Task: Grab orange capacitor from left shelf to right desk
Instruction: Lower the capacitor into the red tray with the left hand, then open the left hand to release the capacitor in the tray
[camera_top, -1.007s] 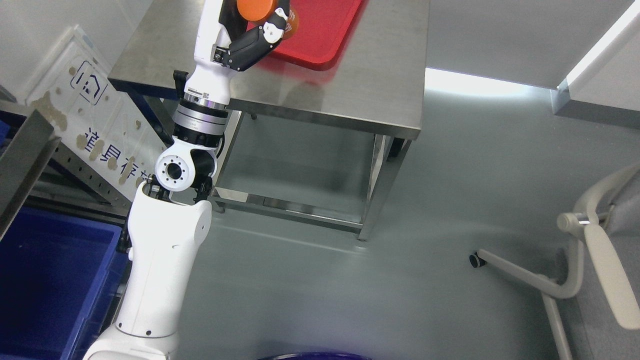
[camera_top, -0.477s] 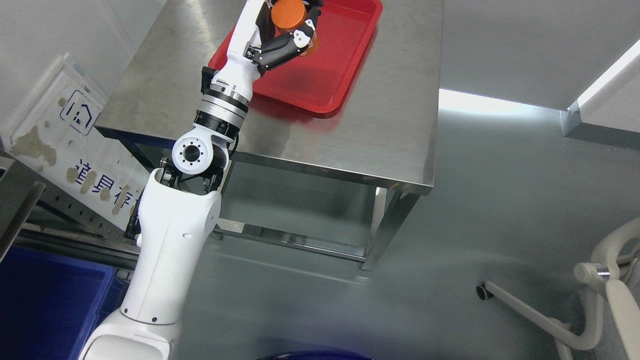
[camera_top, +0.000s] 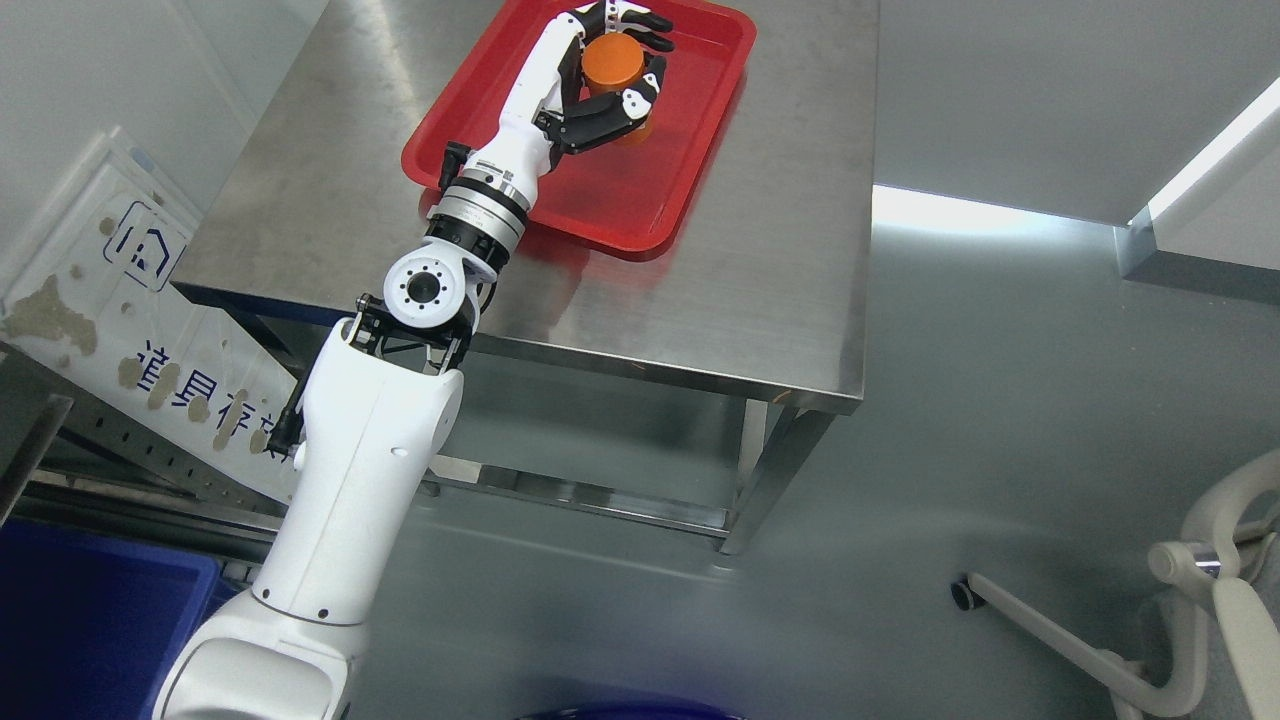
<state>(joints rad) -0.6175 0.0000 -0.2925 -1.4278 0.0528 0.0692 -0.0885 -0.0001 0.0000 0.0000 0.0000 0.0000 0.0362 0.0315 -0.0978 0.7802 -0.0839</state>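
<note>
At the bottom left corner sits a blue bin (camera_top: 90, 630), glossy plastic with squared walls. The white, smooth-shelled left arm (camera_top: 340, 500) rises from the lower left, past a round grey joint and a ribbed metal wrist ring, and reaches over the desk (camera_top: 780, 250). To its left a pale sign board (camera_top: 110, 300) with dark printed characters (patchy and stained) leans near a perforated metal rail. At the lower right curves the off-white frame of a chair (camera_top: 1170, 620) on a small black caster, standing on the dull grey floor.

The desk is brushed steel, rectangular, on thin steel legs. On its far half lies a red tray (camera_top: 620, 200), shiny plastic with rounded corners and a raised rim. Over the tray the left hand (camera_top: 605, 75) wraps its black, jointed fingers (camera_top: 600, 115) around the capacitor (camera_top: 613, 65), a matte orange cylinder standing upright with its flat top showing.
</note>
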